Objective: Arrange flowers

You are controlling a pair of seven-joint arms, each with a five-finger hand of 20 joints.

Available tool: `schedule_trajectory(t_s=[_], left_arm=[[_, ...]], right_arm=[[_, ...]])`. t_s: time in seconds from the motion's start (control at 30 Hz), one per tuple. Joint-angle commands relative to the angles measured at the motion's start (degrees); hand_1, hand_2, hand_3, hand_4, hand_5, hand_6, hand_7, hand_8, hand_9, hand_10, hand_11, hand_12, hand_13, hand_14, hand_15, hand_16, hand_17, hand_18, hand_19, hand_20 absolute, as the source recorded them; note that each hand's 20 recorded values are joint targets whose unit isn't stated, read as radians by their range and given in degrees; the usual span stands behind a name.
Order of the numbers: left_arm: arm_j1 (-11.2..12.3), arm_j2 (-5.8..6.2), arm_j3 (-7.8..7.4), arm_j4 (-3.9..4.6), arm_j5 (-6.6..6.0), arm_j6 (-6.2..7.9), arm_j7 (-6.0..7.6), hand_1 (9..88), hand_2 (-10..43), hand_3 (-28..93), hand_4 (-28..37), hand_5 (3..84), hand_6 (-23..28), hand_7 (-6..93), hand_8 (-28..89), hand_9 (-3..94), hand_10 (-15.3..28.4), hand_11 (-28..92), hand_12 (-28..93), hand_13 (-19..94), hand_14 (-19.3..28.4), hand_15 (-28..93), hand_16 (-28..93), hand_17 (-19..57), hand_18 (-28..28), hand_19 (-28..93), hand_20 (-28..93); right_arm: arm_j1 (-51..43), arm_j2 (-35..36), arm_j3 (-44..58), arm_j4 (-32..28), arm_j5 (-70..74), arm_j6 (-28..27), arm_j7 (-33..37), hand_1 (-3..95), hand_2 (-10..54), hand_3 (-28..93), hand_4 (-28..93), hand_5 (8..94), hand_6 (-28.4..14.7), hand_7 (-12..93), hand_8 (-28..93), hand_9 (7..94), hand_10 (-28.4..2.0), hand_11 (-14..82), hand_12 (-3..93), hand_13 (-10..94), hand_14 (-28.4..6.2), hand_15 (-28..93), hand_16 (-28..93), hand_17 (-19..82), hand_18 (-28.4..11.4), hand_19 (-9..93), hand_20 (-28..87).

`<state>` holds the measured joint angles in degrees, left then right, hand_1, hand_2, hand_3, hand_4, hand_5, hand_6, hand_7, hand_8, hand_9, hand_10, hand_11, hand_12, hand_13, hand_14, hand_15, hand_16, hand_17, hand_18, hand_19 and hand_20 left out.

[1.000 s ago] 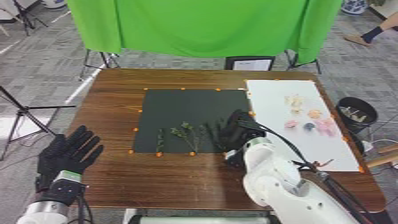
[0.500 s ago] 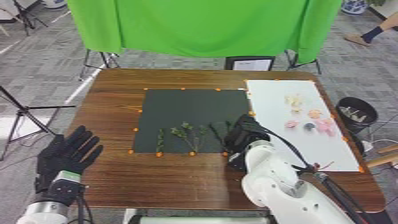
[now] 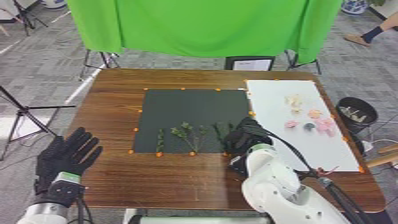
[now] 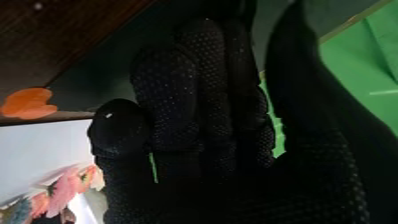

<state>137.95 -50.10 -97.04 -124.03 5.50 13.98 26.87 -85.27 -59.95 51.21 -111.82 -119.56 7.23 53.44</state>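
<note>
Lying at the near edge of the black rectangular sheet [image 3: 200, 105]: slim, dark-green leafy sprigs [image 3: 187, 133], one branching. On the white rectangular sheet [image 3: 271, 100]: ruffled pink and cream flowers [image 3: 325, 124]. In the head view, black-gloved left hand [image 3: 64, 159] spread; black-gloved right hand [image 3: 245, 139] beside the sprigs. In the right wrist view, fingers together, thumb apart, near a bright-orange tab [image 4: 27, 104].

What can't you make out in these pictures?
- Whether the right hand holds a stem: both views, hidden by its own glove.
- The dark mat's near right corner: head view, behind the right hand.
- Part of the grey-blue flower: right wrist view, cut off by the edge.
- What the bin holds: head view, too small.
</note>
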Motion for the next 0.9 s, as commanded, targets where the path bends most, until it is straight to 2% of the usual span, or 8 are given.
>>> schedule_trajectory(t_s=[0.03,0.23,0.33,0.47,0.53,0.63,0.73,0.9], left_arm=[[0.91,-0.26,0.02,-0.27,-0.73,0.39,0.35,28.5,15.4,74,-26.9,49.8,10.0,16.2,-8,42.1,16.4,26,14,30,17.3,48,-7,-5.9,17.7,43,14],[0.78,-0.50,-0.06,-0.39,-0.55,0.46,0.31,28.4,15.4,74,-27.0,49.8,9.9,16.4,-8,42.0,16.4,26,14,30,17.3,48,-7,-5.9,17.7,43,14],[0.78,-0.29,-0.29,-0.37,-0.45,0.17,0.36,28.5,15.4,74,-27.1,49.7,9.9,16.4,-8,42.0,16.4,26,14,30,17.2,48,-7,-5.9,17.7,43,14],[0.12,0.04,-0.40,-0.18,2.37,0.47,-0.36,28.3,15.4,75,-26.8,49.8,9.9,16.3,-8,42.0,16.4,26,14,30,17.2,48,-7,-5.9,17.7,43,14],[-0.51,0.10,-0.37,-0.14,2.34,0.14,-0.53,28.3,15.4,75,-26.8,49.7,10.0,16.3,-8,42.0,16.4,26,14,30,17.2,48,-7,-5.8,17.7,43,14],[-1.30,0.73,-0.23,0.01,2.76,0.21,-0.46,28.4,15.5,75,-26.7,49.7,10.0,16.3,-8,42.0,16.4,26,14,30,17.2,48,-7,-5.9,17.6,43,14],[-1.72,0.74,-0.36,0.03,2.74,0.27,-0.14,28.3,15.4,74,-26.9,49.7,10.0,16.2,-8,42.0,16.3,26,13,30,17.2,48,-7,-5.9,17.6,43,14],[-1.20,0.92,-1.30,-0.18,2.08,0.63,1.00,28.2,15.4,74,-26.9,49.7,10.0,16.1,-8,41.8,16.4,26,14,30,17.1,48,-7,-5.9,17.6,43,14]], right_arm=[[-1.22,0.18,-0.82,-1.50,-3.20,2.30,0.56,33.4,-9.5,77,-22,73.4,-5.7,32,-9,78.2,-16.4,30.5,24.5,80,-9.6,58,30,49,-23.7,93,34],[-1.00,1.03,-0.54,-2.04,-7.53,5.75,1.07,32.2,-9.5,76,-21,72.8,-6.6,25,-10,78.0,-17.1,28.1,23.2,80,-9.8,57,29,50,-23.8,93,34],[-1.35,3.31,-0.68,-1.27,-18.39,8.44,-0.82,31.2,-9.5,76,-21,71.5,-6.9,24,-10,77.2,-17.6,27.5,22.9,80,-9.8,57,29,50,-23.5,93,34],[-2.76,6.50,2.61,-1.65,-23.47,10.25,-3.85,29.7,-9.5,76,-21,69.8,-7.1,24,-9,75.5,-17.8,25.3,21.8,80,-10.0,55,29,50,-23.1,93,34],[-5.46,8.31,8.09,-2.93,-20.39,6.30,-9.65,30.1,-9.5,77,-20,66.6,-7.4,23,-9,71.3,-17.9,22.8,20.8,77,-10.0,55,29,49,-21.9,93,34],[-9.57,10.03,17.39,-4.94,-15.21,-8.25,-15.39,34.3,-9.5,80,-23,57.0,-6.6,21,-11,59.5,-16.8,16.8,17.7,69,-10.5,57,27,42,-20.7,91,31],[-11.49,11.39,22.14,-5.13,-12.35,-13.84,-15.38,38.2,-9.5,82,-28,47.7,-7.0,15,-11,48.2,-15.3,11.3,15.6,63,-11.5,58,24,37,-21.8,87,32],[-13.33,11.39,26.09,-5.04,-9.05,-21.49,-14.89,39.0,-9.5,83,-28,44.5,-7.3,13,-10,44.8,-14.4,9.3,14.3,63,-11.5,60,23,36,-22.5,86,35]])
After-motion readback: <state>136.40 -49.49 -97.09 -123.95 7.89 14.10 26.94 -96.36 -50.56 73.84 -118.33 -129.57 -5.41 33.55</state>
